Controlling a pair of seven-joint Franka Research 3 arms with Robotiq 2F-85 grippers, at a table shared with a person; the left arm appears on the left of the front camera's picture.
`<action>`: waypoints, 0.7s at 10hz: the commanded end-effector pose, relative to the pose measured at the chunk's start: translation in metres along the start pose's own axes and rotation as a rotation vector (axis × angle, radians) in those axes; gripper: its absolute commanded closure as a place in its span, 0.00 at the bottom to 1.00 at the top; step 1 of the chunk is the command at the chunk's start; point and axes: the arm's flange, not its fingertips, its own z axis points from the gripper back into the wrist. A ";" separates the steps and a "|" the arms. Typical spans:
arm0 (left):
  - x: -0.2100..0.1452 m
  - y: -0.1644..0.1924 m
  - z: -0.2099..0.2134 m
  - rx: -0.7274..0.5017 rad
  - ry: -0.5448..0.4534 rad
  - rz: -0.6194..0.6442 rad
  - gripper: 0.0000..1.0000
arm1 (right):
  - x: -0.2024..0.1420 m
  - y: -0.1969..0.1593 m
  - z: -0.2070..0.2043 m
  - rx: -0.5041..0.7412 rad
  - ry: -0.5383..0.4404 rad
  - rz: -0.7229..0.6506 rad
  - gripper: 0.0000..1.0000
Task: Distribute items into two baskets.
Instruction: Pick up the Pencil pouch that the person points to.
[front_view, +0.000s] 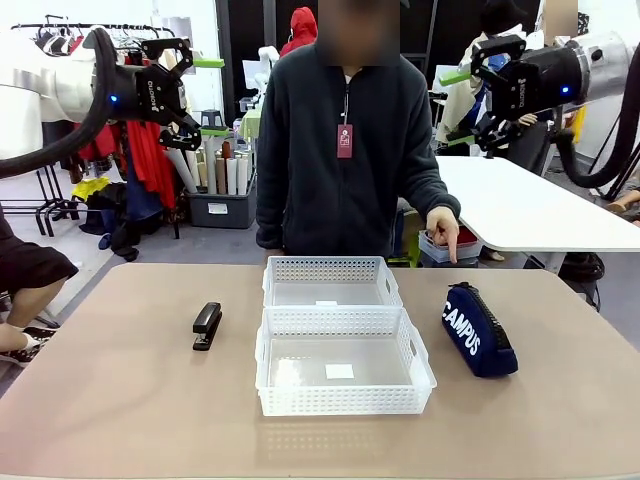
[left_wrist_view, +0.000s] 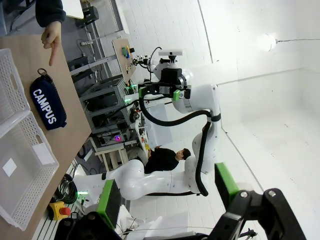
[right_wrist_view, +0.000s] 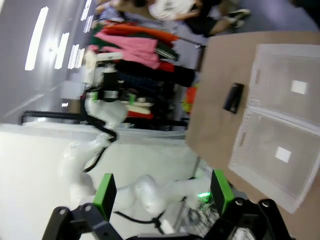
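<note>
Two white lattice baskets stand end to end at the table's middle, the far basket (front_view: 330, 268) and the near basket (front_view: 340, 400), both with nothing but a small label inside. A black stapler (front_view: 207, 326) lies to their left. To their right lies the navy "CAMPUS" pouch (front_view: 478, 330), and the person's hand (front_view: 442, 228) points down at it. My left gripper (front_view: 210, 97) and right gripper (front_view: 455, 108) hang high above the table's far corners, both open and holding nothing. The left wrist view shows the pouch (left_wrist_view: 47, 102). The right wrist view shows the stapler (right_wrist_view: 233, 97).
The person stands at the far edge behind the baskets. A white table (front_view: 520, 205) stands behind on the right, and clothes racks and a grey bin (front_view: 220, 210) on the left. Bare tabletop lies in front of the baskets and around both items.
</note>
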 end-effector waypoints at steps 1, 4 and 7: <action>0.000 -0.001 0.001 -0.001 0.000 -0.004 0.00 | -0.001 0.015 -0.003 -0.211 -0.022 -0.055 0.00; 0.000 -0.001 0.001 -0.001 0.000 -0.004 0.00 | -0.003 0.007 -0.003 -0.474 -0.062 -0.092 0.00; 0.000 -0.001 0.001 -0.001 0.000 -0.004 0.00 | -0.001 -0.027 -0.008 -0.777 -0.136 -0.139 0.00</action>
